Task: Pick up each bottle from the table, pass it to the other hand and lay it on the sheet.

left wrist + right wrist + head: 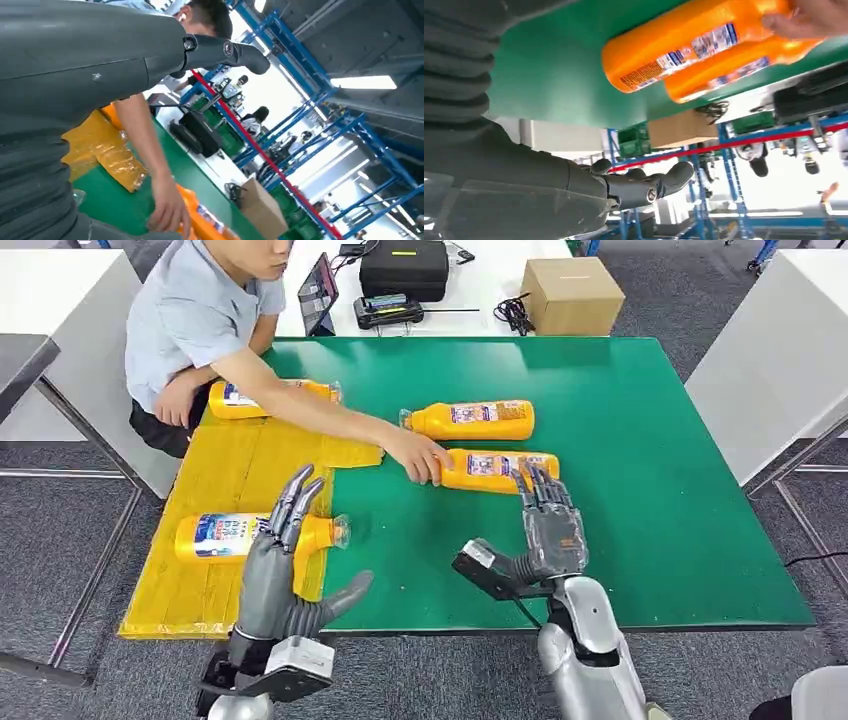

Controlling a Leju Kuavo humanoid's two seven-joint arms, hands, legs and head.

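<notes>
Green surface (620,540) with a yellow sheet (225,475) over its left part, workshop racking behind. Two orange bottles already lie on the sheet: one near the robot (255,537), one at the far end (270,400). Two more lie on the green, the far bottle (470,420) and the near bottle (495,470); a person's hand (420,455) rests on the near one's cap end. Right hand (550,525) hovers just short of that near bottle, fingers (540,490) spread, holding nothing. Left hand (280,570) is raised over the sheet edge, fingers apart, also holding nothing. Looks like the start of the next pick: right hand needs to come down across the near bottle's body and close, then hand over to the left, but only once the person's hand clears. Far-end bottle on the sheet is partly behind the person's arm; labels unreadable; can't tell if right fingertips touch the bottle.
</notes>
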